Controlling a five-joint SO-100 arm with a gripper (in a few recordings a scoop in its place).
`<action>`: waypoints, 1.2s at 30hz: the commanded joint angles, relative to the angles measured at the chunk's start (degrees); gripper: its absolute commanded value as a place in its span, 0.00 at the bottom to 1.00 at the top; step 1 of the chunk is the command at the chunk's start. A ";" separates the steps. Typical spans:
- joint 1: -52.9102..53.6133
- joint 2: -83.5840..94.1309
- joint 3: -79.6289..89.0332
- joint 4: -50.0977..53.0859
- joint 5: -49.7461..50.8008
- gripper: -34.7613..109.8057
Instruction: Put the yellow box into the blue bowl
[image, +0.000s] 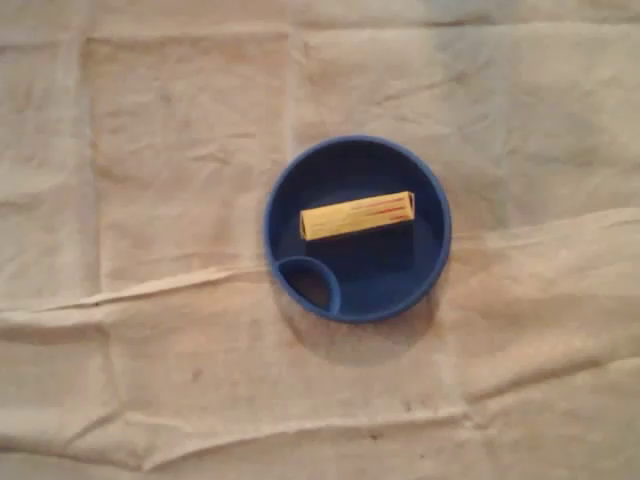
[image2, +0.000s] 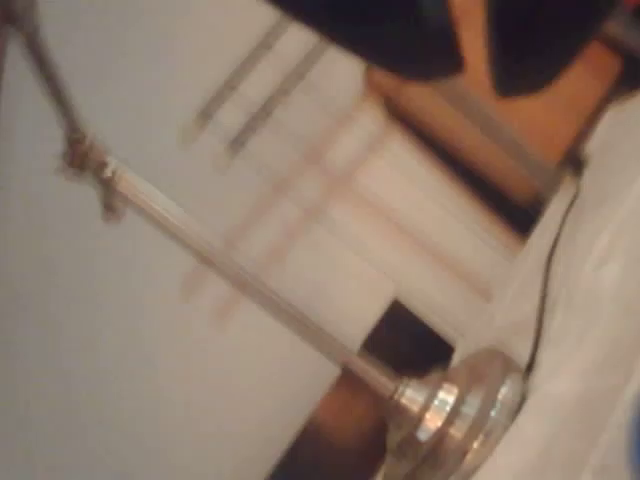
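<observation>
One yellow box (image: 357, 215) lies flat inside the blue bowl (image: 345, 165), light stiff cardboard by the look, best pinched across its narrow sides, and whether the jaws are open I cannot tell.

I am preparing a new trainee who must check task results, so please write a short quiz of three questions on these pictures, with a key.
1. True or false: in the overhead view the yellow box lies on the cloth, outside the blue bowl.
2. Choose one: the small compartment at the bowl's lower left holds A) the box, B) nothing that can be seen, C) a spoon.
3. Fill the gap: the cloth under the bowl is ____ (smooth or wrinkled).

Key: 1 false, the box lies inside the bowl's large section. 2 B. 3 wrinkled.
</observation>
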 joint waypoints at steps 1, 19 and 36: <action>0.35 5.80 5.36 -0.18 0.79 0.24; 0.44 18.63 11.25 -0.09 23.73 0.24; 0.44 23.99 12.48 -0.18 23.12 0.24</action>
